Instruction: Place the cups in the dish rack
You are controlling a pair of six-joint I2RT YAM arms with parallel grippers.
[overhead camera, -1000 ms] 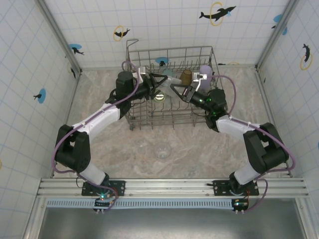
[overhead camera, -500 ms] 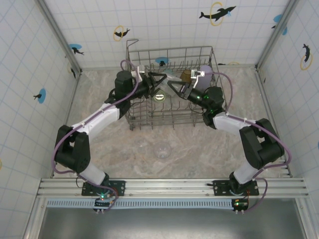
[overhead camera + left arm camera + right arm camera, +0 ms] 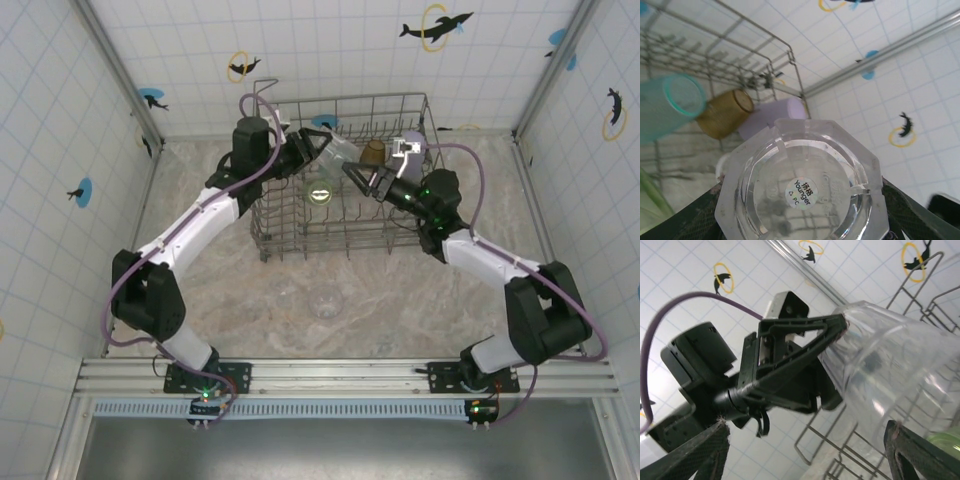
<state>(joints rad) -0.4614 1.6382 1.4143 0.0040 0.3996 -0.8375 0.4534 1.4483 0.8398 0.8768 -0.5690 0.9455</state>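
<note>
That clear cup is gripped by its base in the left hand, up over the dish rack — teal cup, amber cup and lavender cup lie inside. Right hand is just beside, jaws wide, empty — one tumbler out on the counter.

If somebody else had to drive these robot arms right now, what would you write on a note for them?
Left gripper: shut on a clear cup, held over the dish rack.
Right gripper: open and empty, close beside that cup.
Done, in the rack: amber cup, lavender cup, teal cup, green cup.
Left to do: set the held cup in the rack, then fetch the loose clear cup from the table. A fainter second one may lie beside it.
</note>
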